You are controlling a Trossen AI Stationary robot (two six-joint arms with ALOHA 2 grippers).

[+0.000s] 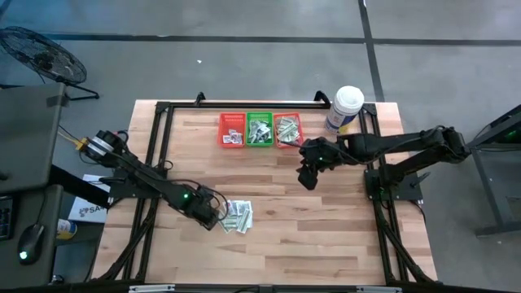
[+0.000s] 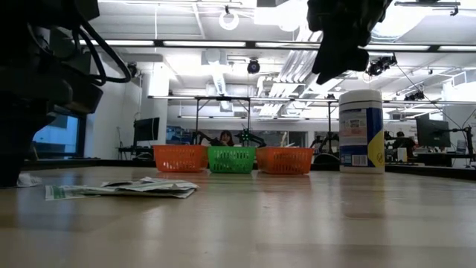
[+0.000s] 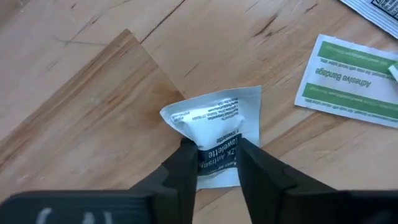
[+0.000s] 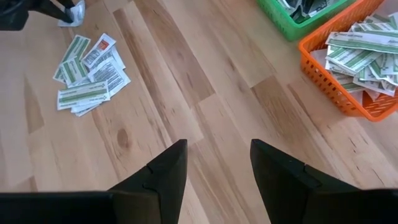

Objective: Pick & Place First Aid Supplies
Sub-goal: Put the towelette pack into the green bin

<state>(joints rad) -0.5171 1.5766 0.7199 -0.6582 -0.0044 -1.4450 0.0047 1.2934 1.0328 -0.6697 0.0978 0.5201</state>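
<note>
Where fingers pinch: white towelette packet inside left end effector.

Right gripper fingers apart above bare wood table; packets scattered; orange basket, green basket.

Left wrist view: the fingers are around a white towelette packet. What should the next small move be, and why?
Probably a short lift straight up. The left end effector has its fingers pinched on the white towelette packet, which bulges between them and looks gripped, and it lies apart from the adhesive bandage strip. Raising it first would clear the pile before carrying it to the baskets. The right end effector hangs open above bare table.
</note>
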